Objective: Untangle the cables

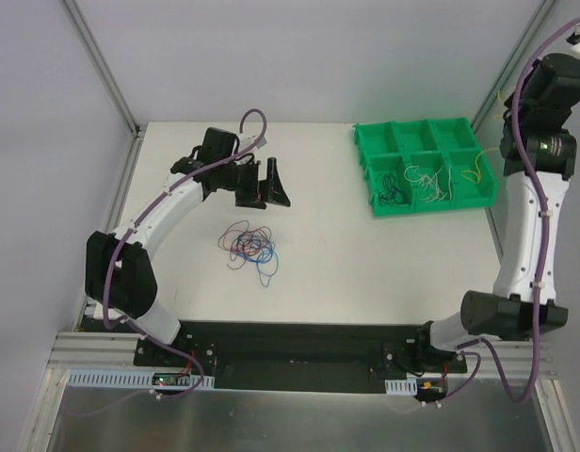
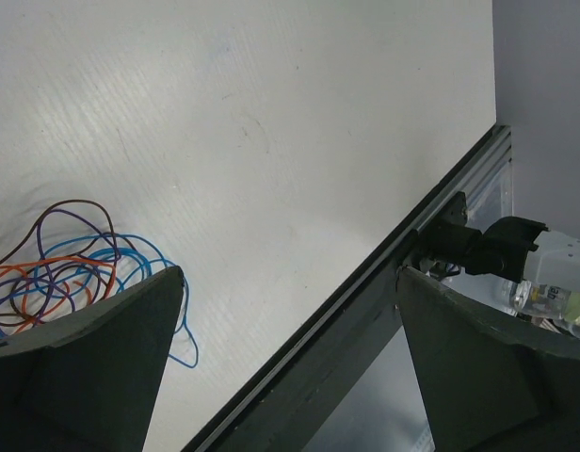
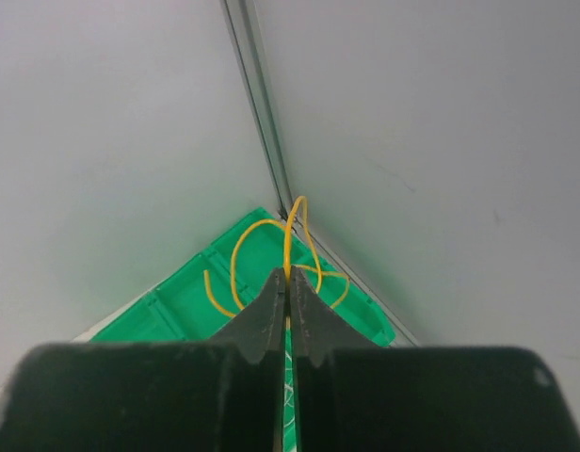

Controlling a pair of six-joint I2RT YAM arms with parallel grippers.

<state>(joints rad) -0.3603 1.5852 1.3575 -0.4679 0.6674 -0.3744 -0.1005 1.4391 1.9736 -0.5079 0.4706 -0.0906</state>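
A tangle of thin blue, red, orange and purple cables lies on the white table; it also shows at the left edge of the left wrist view. My left gripper is open and empty, held above the table just behind the tangle. My right gripper is shut on a yellow cable, held high over the right end of the green bin. In the top view the yellow cable hangs over the bin's right compartment.
The green bin with several compartments stands at the back right; it holds black cables and white cables in separate compartments. Grey walls enclose the table. The table's metal edge rail crosses the left wrist view.
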